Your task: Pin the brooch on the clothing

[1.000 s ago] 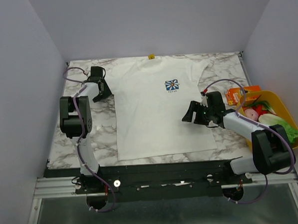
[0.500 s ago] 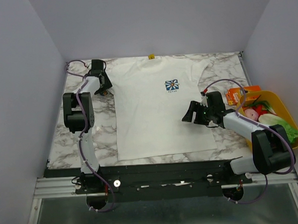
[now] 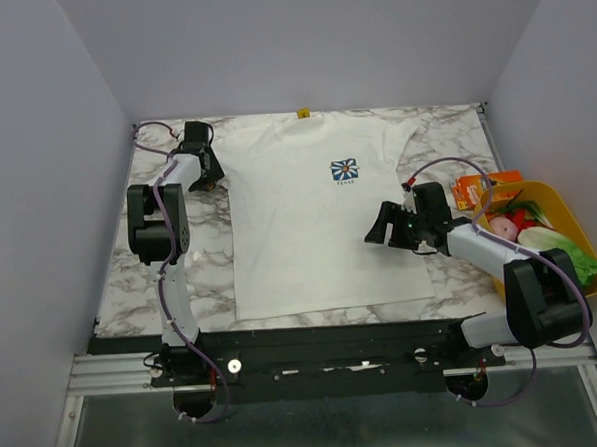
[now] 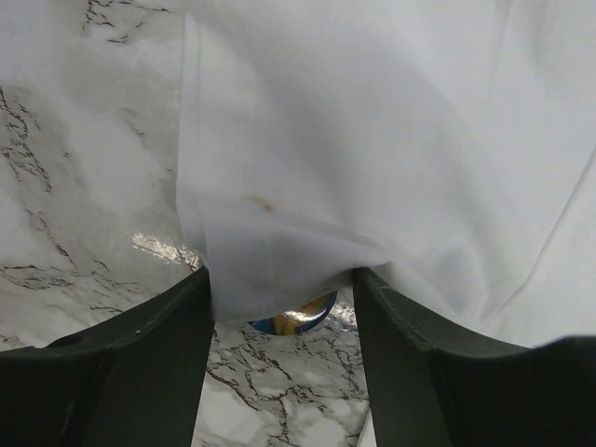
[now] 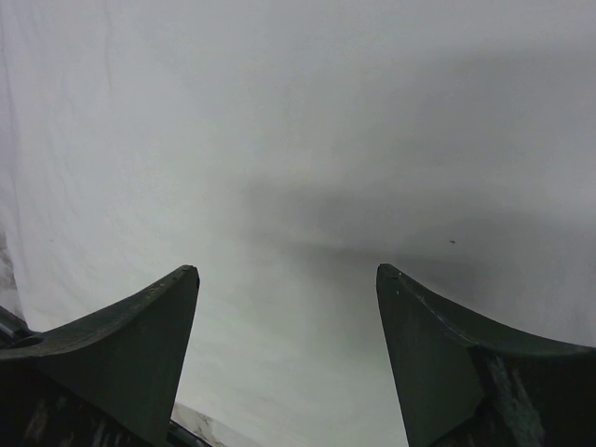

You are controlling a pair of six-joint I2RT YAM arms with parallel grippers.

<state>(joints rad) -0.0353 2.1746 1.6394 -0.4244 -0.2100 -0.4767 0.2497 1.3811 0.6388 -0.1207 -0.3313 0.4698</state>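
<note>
The left pincer (image 4: 279,279) stands apart near the far left corner of the table (image 3: 121,283), its fingers (image 4: 140,363) straddling the sleeve hem of the T-shirt (image 3: 309,233). The brooch (image 4: 293,317) lies on the marble between them, half hidden under that hem. Bare marble runs along the left edge to the near left corner. The right pincer (image 5: 289,275), also apart, hangs over plain white cloth by the shirt's right side. Beyond it, an orange packet (image 3: 474,189) and a yellow basket (image 3: 566,204) of food crowd the right edge.
</note>
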